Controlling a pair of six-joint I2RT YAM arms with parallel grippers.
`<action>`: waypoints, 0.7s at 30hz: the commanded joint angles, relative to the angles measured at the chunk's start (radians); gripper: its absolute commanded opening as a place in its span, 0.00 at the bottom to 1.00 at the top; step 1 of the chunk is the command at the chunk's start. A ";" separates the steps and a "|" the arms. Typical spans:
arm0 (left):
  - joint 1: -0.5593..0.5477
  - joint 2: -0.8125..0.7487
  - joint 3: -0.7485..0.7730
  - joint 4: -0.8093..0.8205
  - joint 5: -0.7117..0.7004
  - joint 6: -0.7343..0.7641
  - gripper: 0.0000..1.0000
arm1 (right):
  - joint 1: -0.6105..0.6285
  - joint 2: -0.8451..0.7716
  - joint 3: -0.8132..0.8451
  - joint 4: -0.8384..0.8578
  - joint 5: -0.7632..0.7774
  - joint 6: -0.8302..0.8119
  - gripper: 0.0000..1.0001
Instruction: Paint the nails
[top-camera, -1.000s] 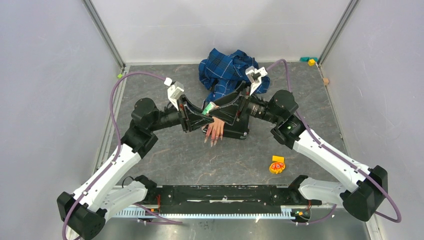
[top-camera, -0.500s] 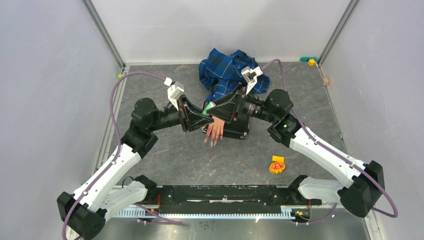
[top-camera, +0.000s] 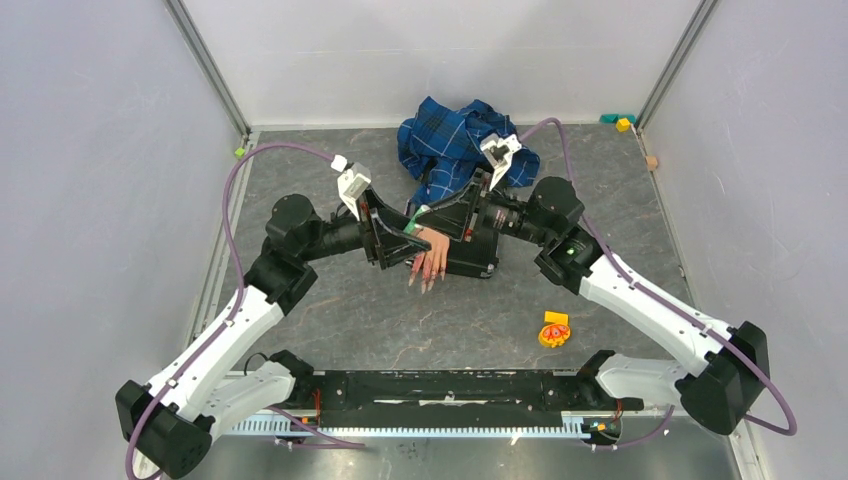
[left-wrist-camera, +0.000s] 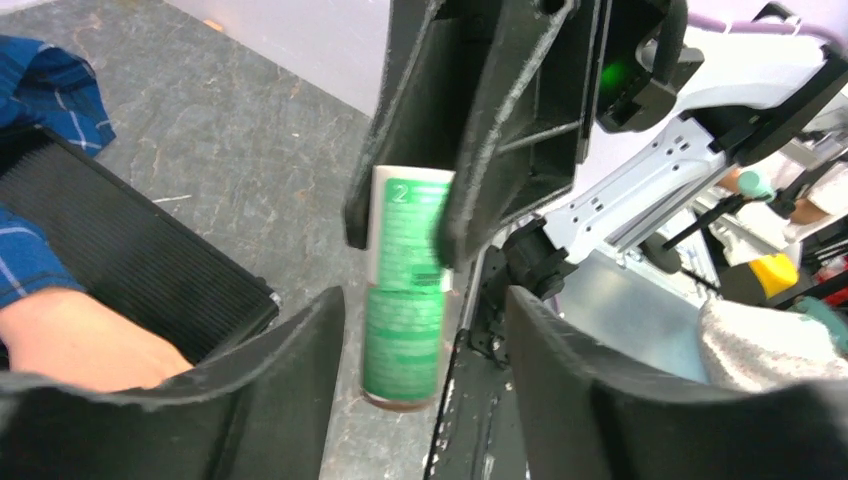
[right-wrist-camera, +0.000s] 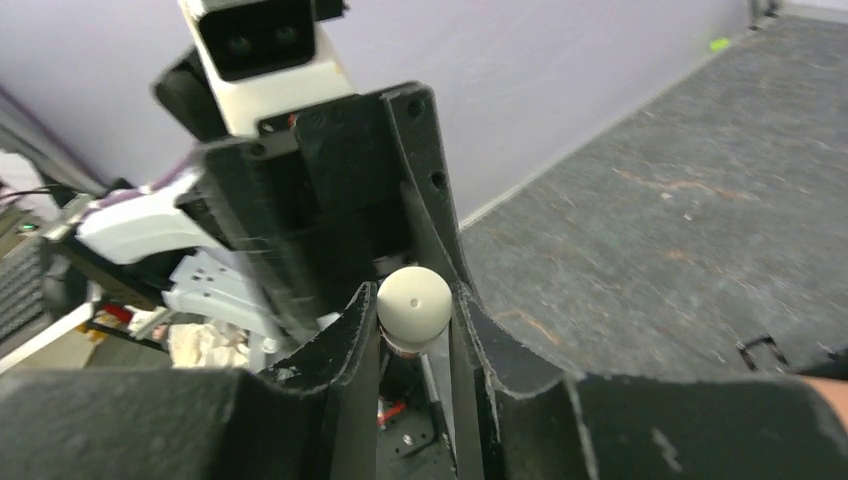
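Right fingers (right-wrist-camera: 352, 345): clamped together on the white cap (right-wrist-camera: 413, 305) of a small green-labelled bottle (left-wrist-camera: 405, 330); the cap's round end faces the right wrist camera.
Left fingers (left-wrist-camera: 290, 400): apart, one on each side of the bottle's green lower half. A gap shows on both sides in the left wrist view, so no contact is seen there.
Bottle axis: it runs from one arm's fingers to the other's, cap toward the right arm and base toward the left. The bottle appears to hang from the right grip alone, clear of the bench (top-camera: 380, 320).
Nails (top-camera: 425, 280): long, pink-red and pointed, they fan out from under the two meeting wrists at the middle of the bench, tips aimed at the near edge.
Mannequin hand (top-camera: 435, 252): pale and palm down, it rests against a black block (top-camera: 472, 264). Its blue plaid sleeve (top-camera: 450, 140) trails toward the far edge.
Relation that counts: the nails lie below the bottle, on its near-edge side. Any brush drawn from the cap would likely have to travel down and toward the near edge.
Nearer arm: too close to call, as both sets of fingers meet over the hand.
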 joint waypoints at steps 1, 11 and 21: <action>-0.001 -0.012 0.037 -0.007 -0.037 0.049 0.91 | -0.001 -0.042 0.067 -0.206 0.141 -0.191 0.00; 0.040 -0.016 0.168 -0.454 -0.481 0.202 1.00 | -0.002 -0.138 -0.065 -0.573 0.895 -0.503 0.00; 0.209 -0.114 0.010 -0.566 -0.835 0.196 1.00 | -0.001 -0.216 -0.515 -0.251 1.194 -0.501 0.00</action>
